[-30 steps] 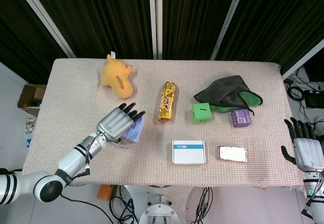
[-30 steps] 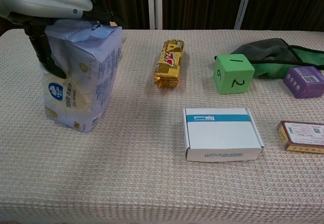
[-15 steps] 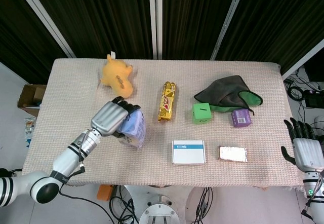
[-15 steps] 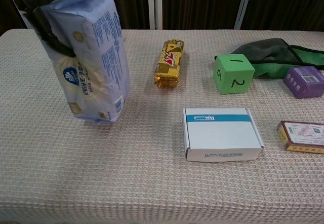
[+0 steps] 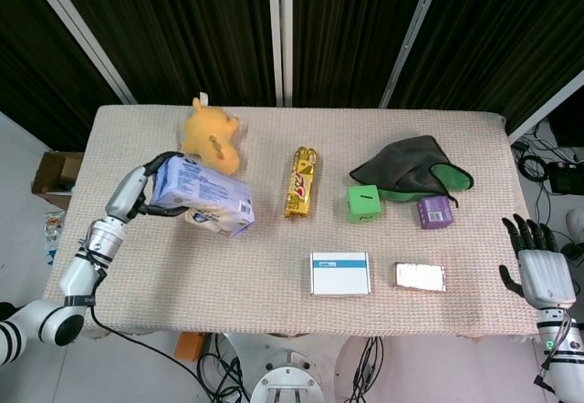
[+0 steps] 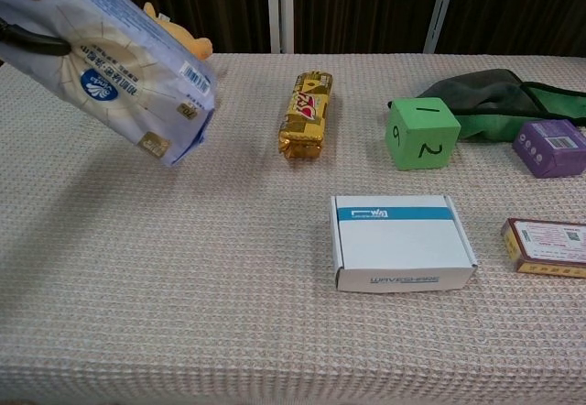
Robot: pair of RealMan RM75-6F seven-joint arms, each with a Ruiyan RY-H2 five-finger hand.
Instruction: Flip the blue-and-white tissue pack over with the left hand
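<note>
The blue-and-white tissue pack [image 5: 205, 198] [image 6: 114, 61] hangs tilted above the left part of the table, its right end lowest. My left hand [image 5: 141, 189] grips its left end; in the chest view only a dark fingertip [image 6: 32, 45] shows across the pack at the left edge. My right hand [image 5: 537, 271] hovers off the table's right front corner, fingers spread, holding nothing. It is absent from the chest view.
A yellow plush toy [image 5: 212, 136] sits just behind the pack. A gold snack bar [image 5: 300, 182], green cube [image 5: 363, 203], purple cube [image 5: 435, 211], dark cloth [image 5: 408, 169], white box [image 5: 339, 273] and flat red-edged box [image 5: 421, 277] lie to the right on the woven cloth table [image 5: 274, 266].
The left hand has lifted the pack off the table, drawn it leftward and rotated it from standing on end to a raised slant. The right hand barely moved.
</note>
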